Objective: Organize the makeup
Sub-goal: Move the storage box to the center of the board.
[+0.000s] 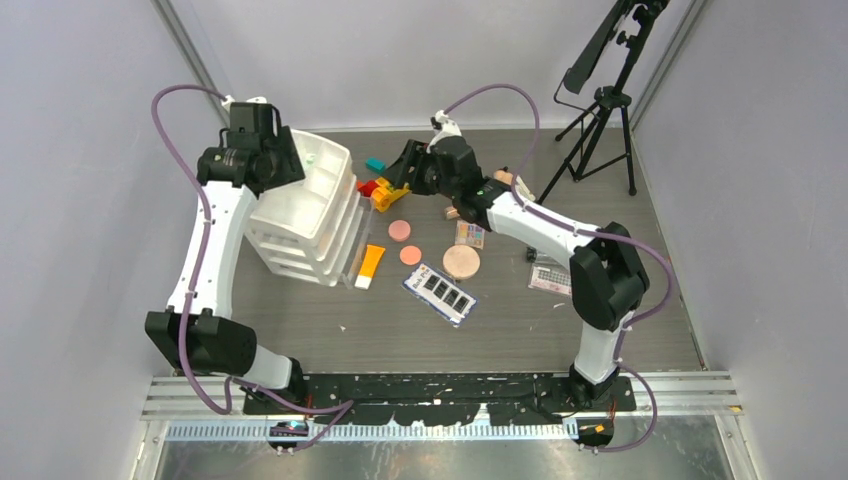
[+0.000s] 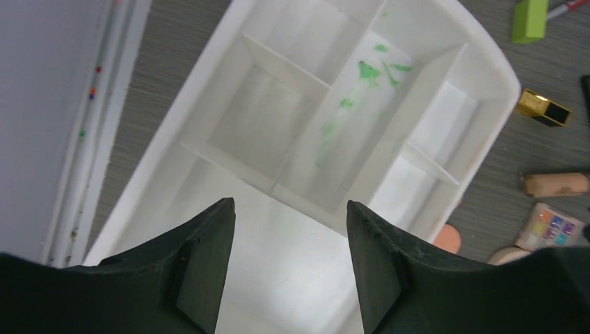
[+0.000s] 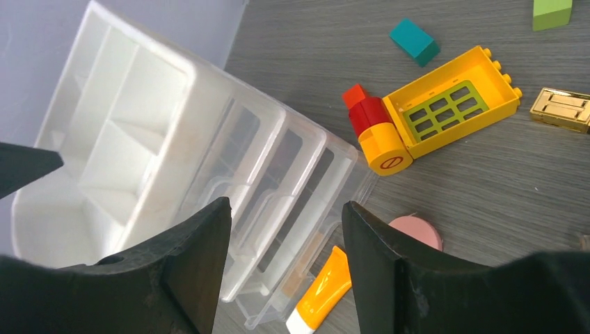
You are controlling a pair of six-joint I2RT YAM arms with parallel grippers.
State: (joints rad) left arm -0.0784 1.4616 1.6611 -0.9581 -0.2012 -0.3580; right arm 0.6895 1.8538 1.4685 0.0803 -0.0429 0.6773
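My left gripper (image 2: 289, 209) hangs over the top tray of the white organizer (image 2: 504, 69), jaws apart and holding nothing; I judge it is placed there because those compartments are where the makeup belongs. My right gripper (image 3: 284, 205) is likewise parted and empty to the right of the organizer, by the yellow and red toy blocks. The orange tube (image 3: 323, 292) lies just beside the organizer at its 4 o'clock and the pink compact (image 3: 417, 229) at 3 o'clock, both loose on the tabletop (image 1: 330, 330), and no makeup is visible in the tray.
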